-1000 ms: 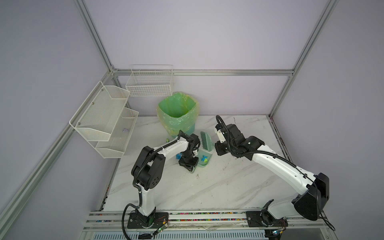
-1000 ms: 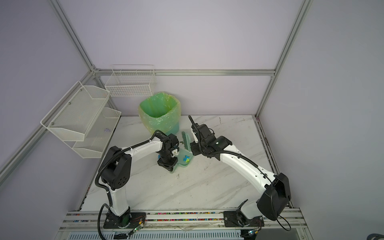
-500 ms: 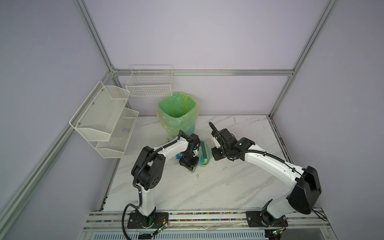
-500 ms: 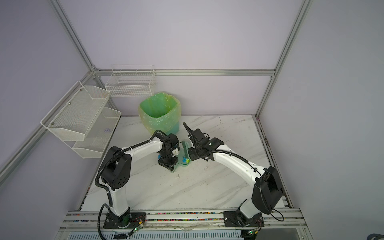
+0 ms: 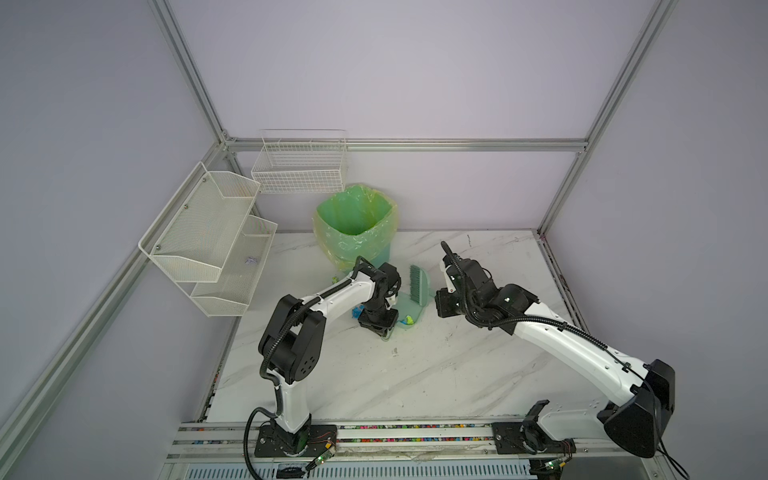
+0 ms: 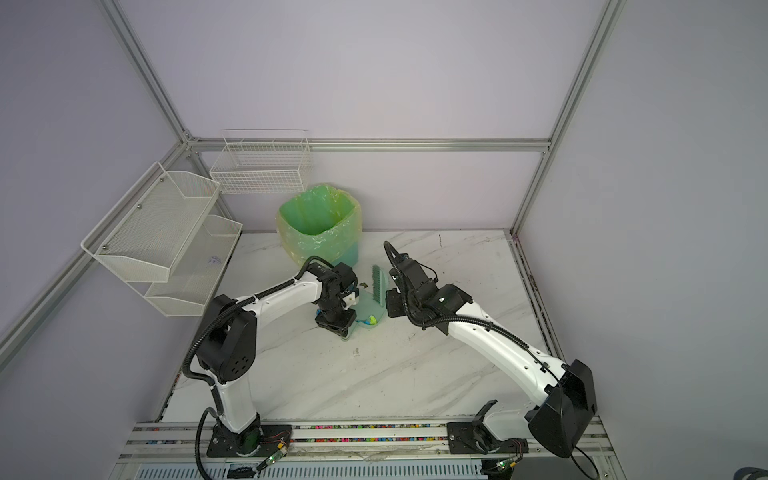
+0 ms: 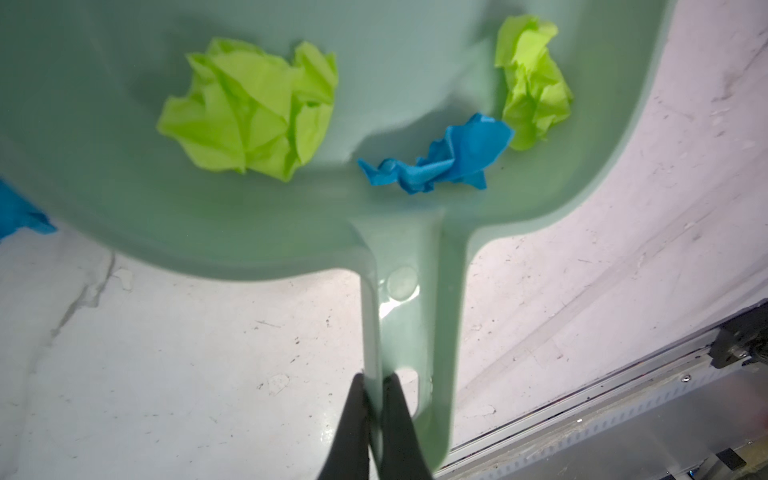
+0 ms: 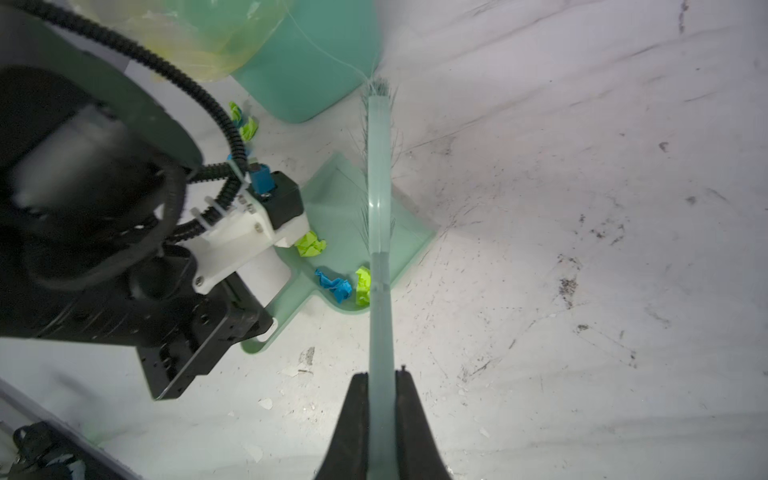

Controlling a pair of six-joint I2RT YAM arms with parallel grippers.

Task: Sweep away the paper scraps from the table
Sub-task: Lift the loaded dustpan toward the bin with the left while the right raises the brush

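Observation:
My left gripper (image 7: pixel 374 384) is shut on the handle of a pale green dustpan (image 7: pixel 124 199) that rests on the white marble table (image 5: pixel 415 374). Two lime paper scraps (image 7: pixel 249 108) and a blue one (image 7: pixel 440 162) lie in the pan near its handle. My right gripper (image 8: pixel 380 374) is shut on the handle of a matching green brush (image 8: pixel 379 187). The brush head reaches over the pan's right edge toward the bin. More scraps (image 8: pixel 245 122) lie on the table beside the bin, and a blue one (image 5: pixel 356 312) sits left of the pan, partly hidden by my left wrist.
A green-lined bin (image 5: pixel 355 224) stands at the back, just behind the pan. White wire mesh shelves (image 5: pixel 208 232) hang on the left wall. A small dark speck (image 5: pixel 394 352) lies in front of the pan. An aluminium rail (image 5: pixel 415 432) runs along the front edge.
My right arm pushed the brush left into the dustpan half a second ago and has drawn it back to the right. My left arm and the pan have just begun to shift slightly back.

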